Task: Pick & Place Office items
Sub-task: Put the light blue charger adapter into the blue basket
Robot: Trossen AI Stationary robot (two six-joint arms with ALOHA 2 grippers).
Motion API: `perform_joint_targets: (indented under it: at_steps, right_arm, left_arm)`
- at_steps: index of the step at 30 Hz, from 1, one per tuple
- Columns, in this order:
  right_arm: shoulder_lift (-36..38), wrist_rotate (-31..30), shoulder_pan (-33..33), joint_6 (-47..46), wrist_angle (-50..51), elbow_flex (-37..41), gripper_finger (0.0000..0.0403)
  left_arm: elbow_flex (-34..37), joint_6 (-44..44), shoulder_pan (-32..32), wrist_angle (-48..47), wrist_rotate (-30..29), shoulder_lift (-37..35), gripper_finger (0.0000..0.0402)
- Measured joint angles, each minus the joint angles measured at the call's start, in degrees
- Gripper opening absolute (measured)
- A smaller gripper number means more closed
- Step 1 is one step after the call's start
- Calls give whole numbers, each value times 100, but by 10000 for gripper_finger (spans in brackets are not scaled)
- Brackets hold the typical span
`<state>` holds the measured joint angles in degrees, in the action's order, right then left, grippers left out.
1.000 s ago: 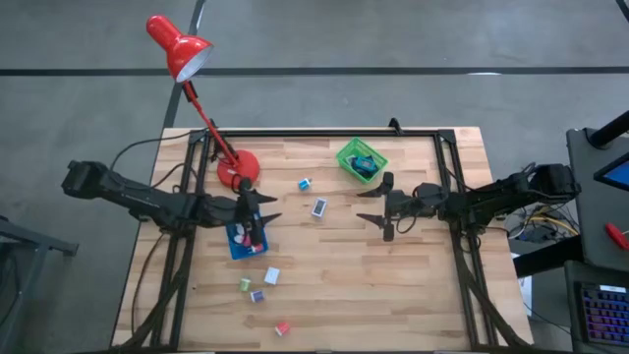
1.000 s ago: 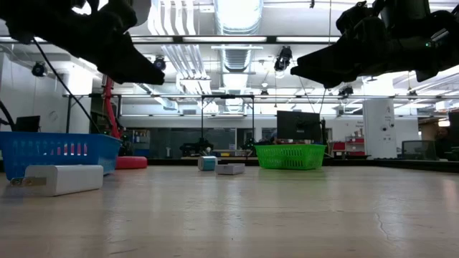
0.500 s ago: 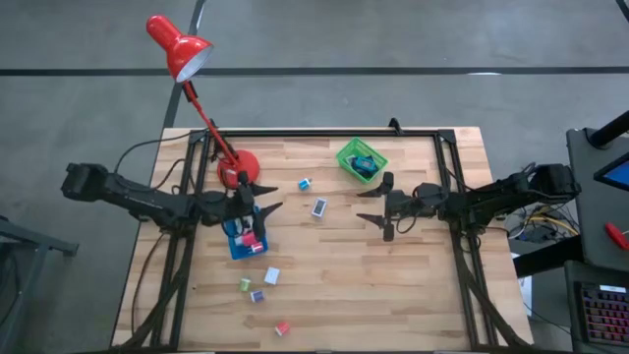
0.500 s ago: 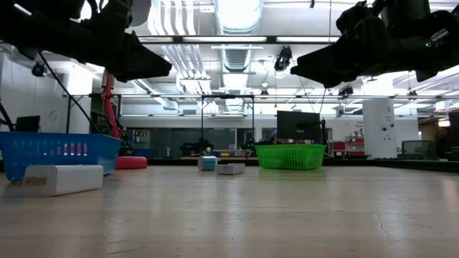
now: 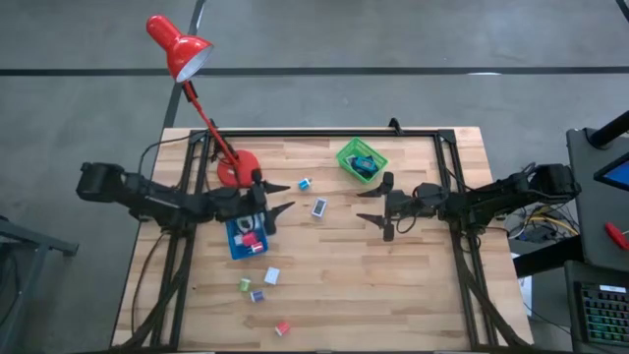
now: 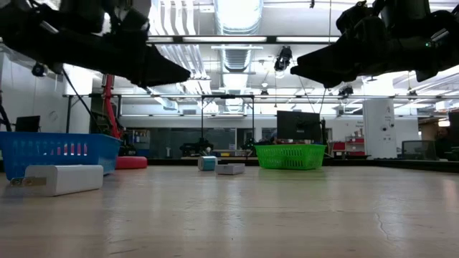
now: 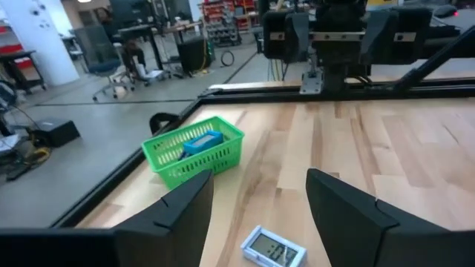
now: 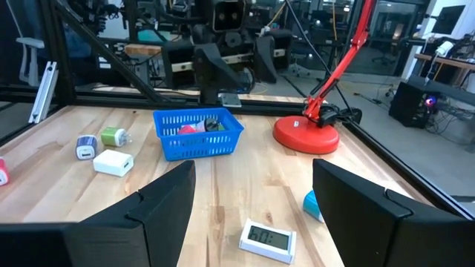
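From above, the left hand [image 5: 276,197] hovers with fingers apart and empty over the blue tray's [image 5: 234,246] far edge, near the red lamp base [image 5: 236,169]. The right hand [image 5: 378,206] hangs spread and empty beside the green basket [image 5: 346,157]. A small display piece [image 5: 319,207] lies between them; four blocks [image 5: 272,276] sit nearer the desk's front.

At desk level, a white block [image 6: 63,179] rests before the tray.

Right wrist: the display piece [image 8: 267,239] lies just ahead.

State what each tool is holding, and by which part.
Nothing. The left tool hangs open beside the blue basket; the right tool is open and empty too.
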<state>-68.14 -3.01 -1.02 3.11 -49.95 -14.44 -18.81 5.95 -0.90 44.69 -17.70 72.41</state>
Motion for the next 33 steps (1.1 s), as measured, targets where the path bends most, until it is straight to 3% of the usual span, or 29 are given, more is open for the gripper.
perform_joint_targets:
  at_steps: [14,33]
  right_arm:
    - [0,1,0,-12,4,0,263]
    - [0,2,0,-54,9,14,263]
  left_arm:
    - [-463,-40,963,375,1017,1237,222]
    - [-759,-212,1496,127,1432,1798,222]
